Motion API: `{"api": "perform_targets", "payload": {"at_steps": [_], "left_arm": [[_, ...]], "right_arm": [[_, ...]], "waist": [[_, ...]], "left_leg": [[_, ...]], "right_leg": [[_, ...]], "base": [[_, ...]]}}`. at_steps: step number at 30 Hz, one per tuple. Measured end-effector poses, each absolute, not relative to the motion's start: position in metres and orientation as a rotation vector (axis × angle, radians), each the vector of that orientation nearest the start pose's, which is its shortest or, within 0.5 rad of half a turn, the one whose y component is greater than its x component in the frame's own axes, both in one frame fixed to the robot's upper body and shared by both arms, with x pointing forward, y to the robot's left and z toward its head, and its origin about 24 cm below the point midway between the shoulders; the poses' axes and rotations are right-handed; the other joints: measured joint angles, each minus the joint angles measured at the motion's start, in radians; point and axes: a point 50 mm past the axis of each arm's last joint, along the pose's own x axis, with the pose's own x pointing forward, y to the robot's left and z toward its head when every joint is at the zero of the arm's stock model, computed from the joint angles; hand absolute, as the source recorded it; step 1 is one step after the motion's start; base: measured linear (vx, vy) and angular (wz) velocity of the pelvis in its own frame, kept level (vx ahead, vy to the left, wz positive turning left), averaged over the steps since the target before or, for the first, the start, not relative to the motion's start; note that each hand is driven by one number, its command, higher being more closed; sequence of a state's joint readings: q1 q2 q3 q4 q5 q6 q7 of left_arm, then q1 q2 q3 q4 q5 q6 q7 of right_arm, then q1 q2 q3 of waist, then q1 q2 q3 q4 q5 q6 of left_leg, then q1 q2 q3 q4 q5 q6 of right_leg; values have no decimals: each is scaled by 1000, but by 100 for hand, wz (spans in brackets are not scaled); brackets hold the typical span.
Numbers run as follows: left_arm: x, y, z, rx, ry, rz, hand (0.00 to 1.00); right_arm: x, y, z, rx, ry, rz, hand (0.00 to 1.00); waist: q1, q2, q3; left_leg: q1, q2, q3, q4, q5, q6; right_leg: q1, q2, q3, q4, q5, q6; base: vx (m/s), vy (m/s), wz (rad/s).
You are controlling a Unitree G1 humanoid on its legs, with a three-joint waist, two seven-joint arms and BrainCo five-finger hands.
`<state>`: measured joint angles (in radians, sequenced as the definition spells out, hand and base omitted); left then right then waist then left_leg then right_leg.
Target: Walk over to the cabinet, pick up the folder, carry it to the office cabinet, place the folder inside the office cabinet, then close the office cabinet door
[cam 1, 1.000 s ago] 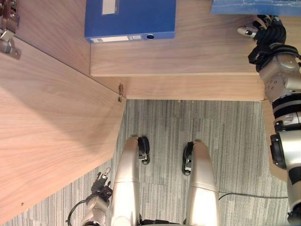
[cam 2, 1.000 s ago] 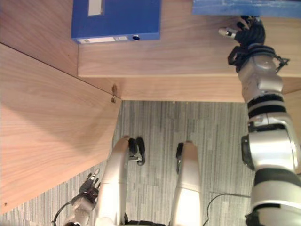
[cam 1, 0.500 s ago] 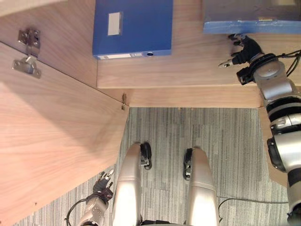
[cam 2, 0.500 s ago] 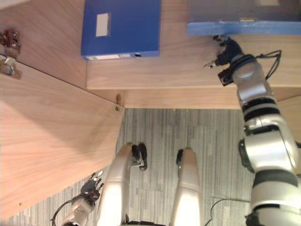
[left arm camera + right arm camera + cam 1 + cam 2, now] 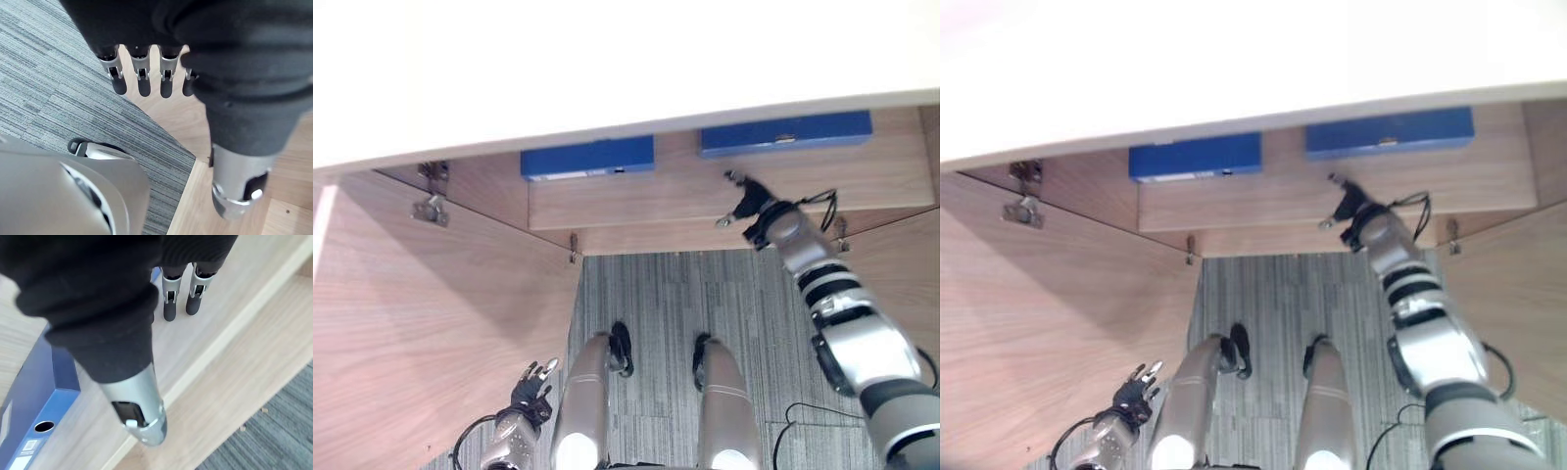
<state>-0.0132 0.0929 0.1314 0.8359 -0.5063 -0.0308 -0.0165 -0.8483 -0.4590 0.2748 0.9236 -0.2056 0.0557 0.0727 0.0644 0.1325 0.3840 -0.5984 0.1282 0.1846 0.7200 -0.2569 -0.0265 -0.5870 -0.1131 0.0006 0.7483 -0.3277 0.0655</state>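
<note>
Two blue folders lie flat on the cabinet's wooden shelf (image 5: 705, 186), one at the left (image 5: 587, 158) and one at the right (image 5: 786, 133). My right hand (image 5: 747, 204) hovers over the shelf's front edge, below and left of the right folder and apart from it. Its fingers (image 5: 181, 293) are straight and hold nothing. In the right wrist view a blue folder (image 5: 34, 401) with a ring hole in its spine lies beside the hand. My left hand (image 5: 530, 385) hangs low by the open left door, fingers (image 5: 142, 73) straight and empty.
The cabinet's white top (image 5: 607, 69) overhangs the shelf. The left door (image 5: 421, 333) swings wide open toward me, hinges (image 5: 433, 204) showing. The right door (image 5: 901, 284) is also open. Grey carpet (image 5: 656, 294) lies between the doors.
The camera has shifted, so the cabinet's white top now shows. My right hand has drawn back from the right folder's edge toward the shelf's front. The left hand stays low.
</note>
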Motion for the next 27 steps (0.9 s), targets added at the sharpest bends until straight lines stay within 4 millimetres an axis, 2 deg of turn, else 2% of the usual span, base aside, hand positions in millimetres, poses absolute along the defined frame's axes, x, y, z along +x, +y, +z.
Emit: {"api": "perform_targets", "payload": {"at_steps": [4,6,7,8,9,11,12,14,15,17,20,24,27], "left_arm": [[180,201,-118,-393,720,339,0],[187,197,-115,-368,702,315,0],[188,197,-114,-357,694,315,0],[188,196,-115,-347,697,319,0],[187,196,-116,-342,706,328,0],[181,197,-123,-322,746,364,0],[178,196,-125,-320,762,374,0],[166,191,-134,-309,825,397,0],[163,189,-137,-309,842,403,0],[147,183,-145,-323,896,433,0],[135,185,-149,-333,928,489,0],[119,200,-152,-361,941,594,0],[94,209,-158,-369,988,686,0]], "right_arm": [[364,-202,48,-507,279,51,0],[330,-202,-7,-351,451,23,0],[310,-203,-32,-280,535,-8,0],[281,-206,-61,-187,640,-63,0],[258,-209,-81,-115,716,-116,0],[207,-218,-115,39,863,-265,0],[192,-221,-123,83,899,-315,0],[136,-225,-147,251,1018,-508,0],[124,-225,-151,292,1041,-558,0],[80,-217,-165,412,1127,-694,0],[50,-209,-171,520,1160,-809,0],[48,-205,-171,566,1139,-858,0],[55,-206,-168,502,1107,-836,0]], "waist": [[-4,-18,-20],[-4,-30,-34],[-4,-38,-43],[-5,-51,-66],[-11,-62,-94],[-33,-85,-126],[-44,-90,-137],[-65,-109,-174],[-68,-114,-180],[-75,-125,-201],[-78,-126,-225],[-72,-131,-227],[-71,-132,-241]], "left_leg": [[130,-14,28,-229,105,-5],[201,-22,30,-334,152,-14],[220,-24,30,-367,167,-21],[237,-31,30,-413,188,-25],[246,-38,30,-458,212,-27],[315,-57,28,-586,273,-37],[334,-59,25,-615,286,-36],[394,-63,20,-670,307,-38],[413,-64,20,-680,310,-40],[479,-64,23,-708,314,-38],[503,-56,34,-696,309,-34],[505,-9,91,-568,232,-37],[493,46,137,-431,133,-46]], "right_leg": [[125,11,-7,-230,111,-2],[201,15,-23,-334,158,-1],[219,16,-26,-362,170,1],[229,16,-28,-391,183,1],[230,15,-31,-417,197,2],[275,12,-42,-485,224,5],[291,13,-50,-502,229,5],[346,16,-55,-542,239,4],[366,17,-55,-551,240,3],[430,23,-52,-583,245,1],[466,33,-40,-612,261,-4],[495,68,32,-640,284,-15],[504,116,127,-657,291,-23]], "base": [[72,21,-11],[110,-3,5],[74,-28,6],[71,-28,7],[85,-19,7],[94,-8,9],[71,-7,14],[47,-6,5],[30,-12,-6],[-4,-20,-7],[-37,-21,-13],[-101,-33,-58],[-90,-6,-89]]}}
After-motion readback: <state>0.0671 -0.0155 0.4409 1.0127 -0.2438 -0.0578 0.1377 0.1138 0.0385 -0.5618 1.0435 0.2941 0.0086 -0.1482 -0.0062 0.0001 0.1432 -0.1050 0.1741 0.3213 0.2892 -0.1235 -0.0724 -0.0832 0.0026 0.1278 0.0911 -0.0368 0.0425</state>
